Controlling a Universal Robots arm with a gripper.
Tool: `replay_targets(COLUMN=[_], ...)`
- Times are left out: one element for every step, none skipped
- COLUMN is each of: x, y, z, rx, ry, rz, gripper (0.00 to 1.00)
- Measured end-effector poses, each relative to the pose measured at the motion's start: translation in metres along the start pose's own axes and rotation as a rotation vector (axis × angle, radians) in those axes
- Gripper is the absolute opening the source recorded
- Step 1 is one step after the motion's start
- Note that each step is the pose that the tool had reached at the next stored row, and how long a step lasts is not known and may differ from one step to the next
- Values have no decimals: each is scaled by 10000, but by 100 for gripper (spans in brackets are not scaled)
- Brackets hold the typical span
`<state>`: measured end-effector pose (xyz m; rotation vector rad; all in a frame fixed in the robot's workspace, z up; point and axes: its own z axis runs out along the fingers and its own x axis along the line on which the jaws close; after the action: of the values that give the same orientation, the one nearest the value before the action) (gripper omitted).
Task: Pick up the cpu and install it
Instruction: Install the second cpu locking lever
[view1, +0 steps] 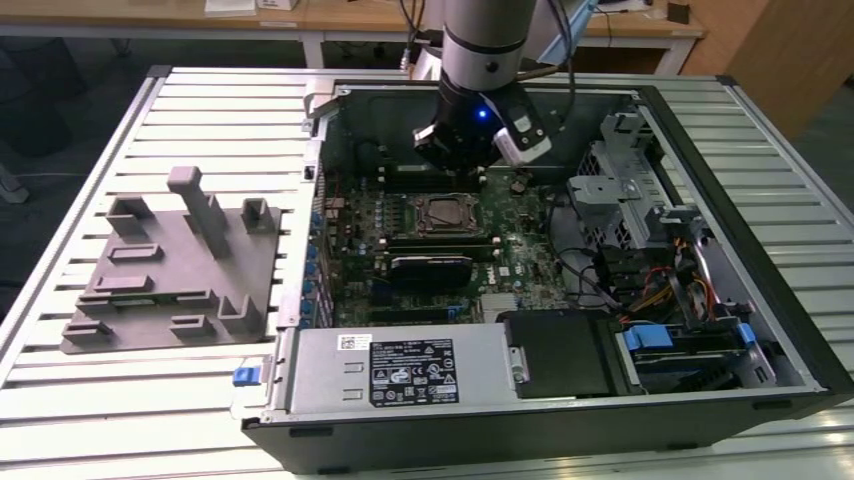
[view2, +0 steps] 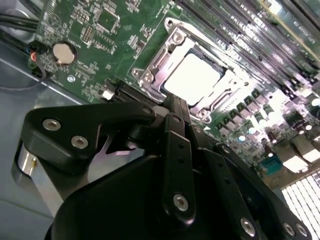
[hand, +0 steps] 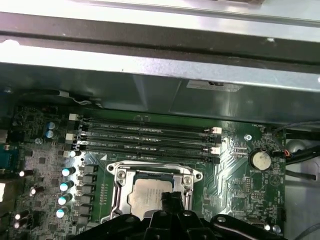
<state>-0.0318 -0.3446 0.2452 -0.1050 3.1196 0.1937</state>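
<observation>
The cpu (view2: 192, 80) is a pale silver square lying flat inside the metal-framed socket (view2: 150, 70) on the green motherboard; it also shows in the first wrist view (hand: 147, 195) and the exterior view (view1: 442, 212). My gripper (view1: 458, 170) hangs inside the open computer case, just above the far side of the socket. Its black fingers meet at their tips in both wrist views (view2: 174, 106) (hand: 170, 200), shut with nothing between them. The tips sit over the edge of the cpu without clearly touching it.
The open computer case (view1: 747, 395) lies on a slatted table. Memory slots (hand: 145, 135) run beside the socket, with a coin battery (hand: 260, 159) nearby. A grey plastic tray with upright posts (view1: 174, 270) stands at the exterior view's left. Drive cages and cables (view1: 641, 250) fill the case's right.
</observation>
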Motion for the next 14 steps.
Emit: replay_targets(x=[-1, -1, -2, -2, -2, -2, -2, -2, -2, -2, -1, 0, 1, 1], y=[5, 9, 11, 13, 14, 15, 15, 13, 6, -1, -10, -22, -33, -41], z=[-38, -71, -91, -107, -117, -119, -119, -119, -120, -122, -122, -124, -125, -126], rx=[-1, -2, -1, -2, -1, -3, -4, -4, -2, -2, -3, -2, -3, -3], ry=[-2, -2, -2, -1, 0, 1, 1, 1, 3, 3, 3, 3, 2, 2], rz=[1, 1, 1, 1, 0, 1, 1, 0, -1, -1, 1, 1, 1, 0], gripper=[11, 11, 11, 11, 11, 11, 11, 11, 11, 11, 11, 11, 11, 11])
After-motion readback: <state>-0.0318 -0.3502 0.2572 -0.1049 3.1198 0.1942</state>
